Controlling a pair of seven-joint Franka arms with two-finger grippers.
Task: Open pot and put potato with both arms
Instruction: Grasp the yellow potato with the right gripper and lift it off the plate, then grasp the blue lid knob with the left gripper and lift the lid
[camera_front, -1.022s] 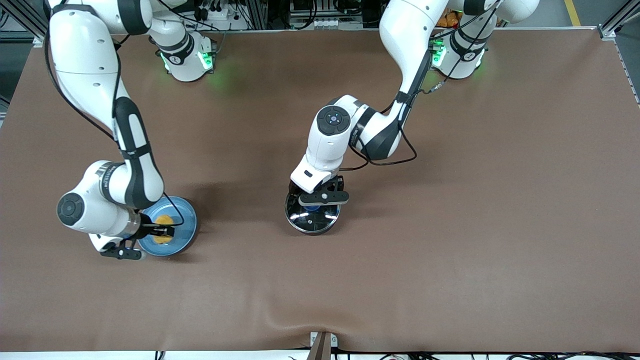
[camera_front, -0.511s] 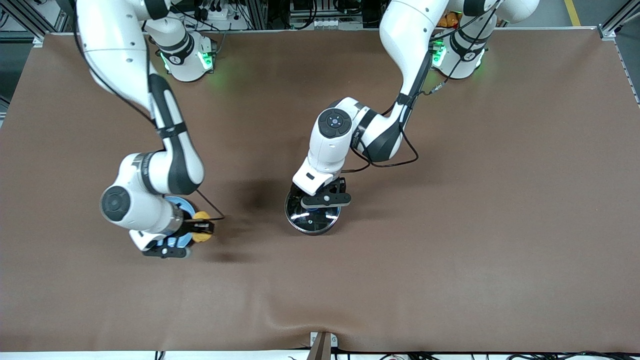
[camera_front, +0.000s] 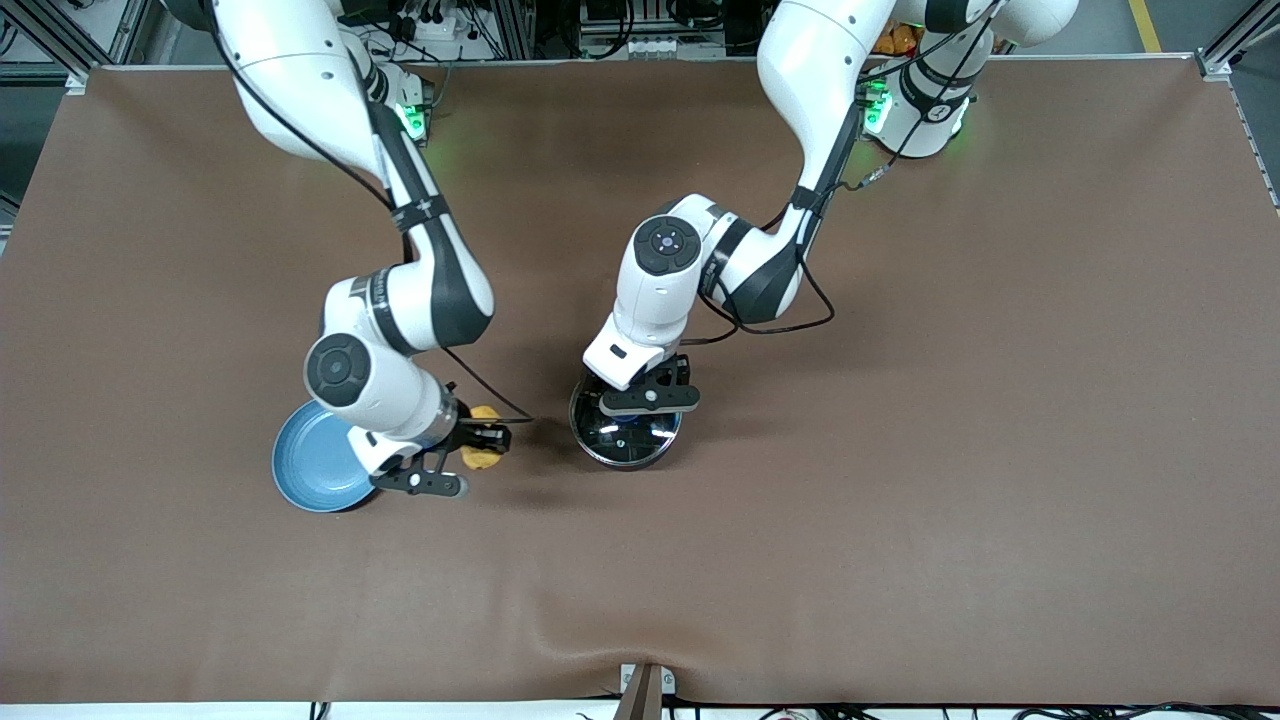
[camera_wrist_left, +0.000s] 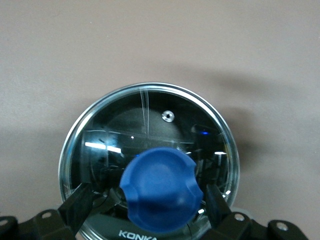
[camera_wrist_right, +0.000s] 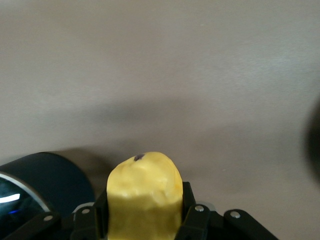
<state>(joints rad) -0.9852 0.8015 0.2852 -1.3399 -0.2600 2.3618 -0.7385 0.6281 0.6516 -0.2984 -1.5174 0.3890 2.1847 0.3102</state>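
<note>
Meanwhile, the potato waits in the air beside a pot that is not yet uncovered.

The right gripper (camera_front: 484, 440) is clamped on the small oval yellow-orange potato (camera_front: 483, 449), over bare table between the flat light-blue plate (camera_front: 312, 472) and the small round black pot (camera_front: 625, 432). The left gripper (camera_front: 648, 398) hangs over the pot's glass lid (camera_wrist_left: 150, 135), its fingers (camera_wrist_left: 75, 210) spread wide on either side of the blue knob (camera_wrist_left: 161, 189), gripping nothing. The lid must likely rise before the potato can travel on toward the left arm's end.
</note>
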